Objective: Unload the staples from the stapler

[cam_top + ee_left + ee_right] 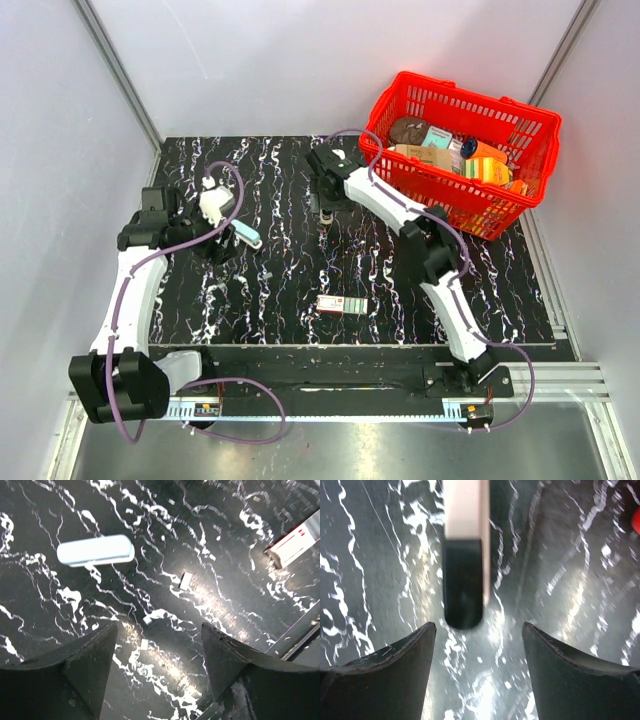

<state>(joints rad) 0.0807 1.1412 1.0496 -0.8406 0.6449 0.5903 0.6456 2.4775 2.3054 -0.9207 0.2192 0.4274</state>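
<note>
A pale blue oblong stapler part point(95, 550) lies flat on the black marbled table, beyond my left gripper point(157, 627), which is open and holds nothing. Three small pale staple pieces point(186, 580) are scattered on the table between that part and my fingertips. In the top view the blue part point(248, 235) sits just right of the left gripper point(216, 240). A pinkish-white bar with a black end point(464, 555), blurred, lies just ahead of my open, empty right gripper point(477, 625). From above this bar point(325, 215) is a small dark piece under the right gripper point(325, 195).
A small red and white staple box point(340, 305) lies near the table's front middle, also at the left wrist view's right edge point(295, 542). A red basket point(520, 125) full of goods stands at the back right, beside the right arm.
</note>
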